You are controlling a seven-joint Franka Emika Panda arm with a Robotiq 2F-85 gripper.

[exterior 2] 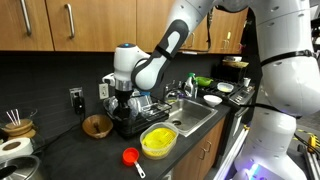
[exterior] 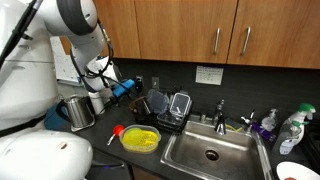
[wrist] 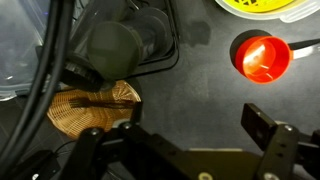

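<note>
We see the pincer (wrist: 180,138) spread wide and holding nothing, hovering over the dark bench (wrist: 200,95). Just ahead of 1 finger lies the wooden bowl (wrist: 90,108). The red scoop (wrist: 262,58) sits farther ahead, beyond the other finger.

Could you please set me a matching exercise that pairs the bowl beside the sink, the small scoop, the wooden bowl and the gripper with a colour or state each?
Things:
1. bowl beside the sink
2. small scoop
3. wooden bowl
4. gripper

Colour or state:
a. red
b. open
c. yellow
d. brown

Pairs: 1-c, 2-a, 3-d, 4-b
</note>
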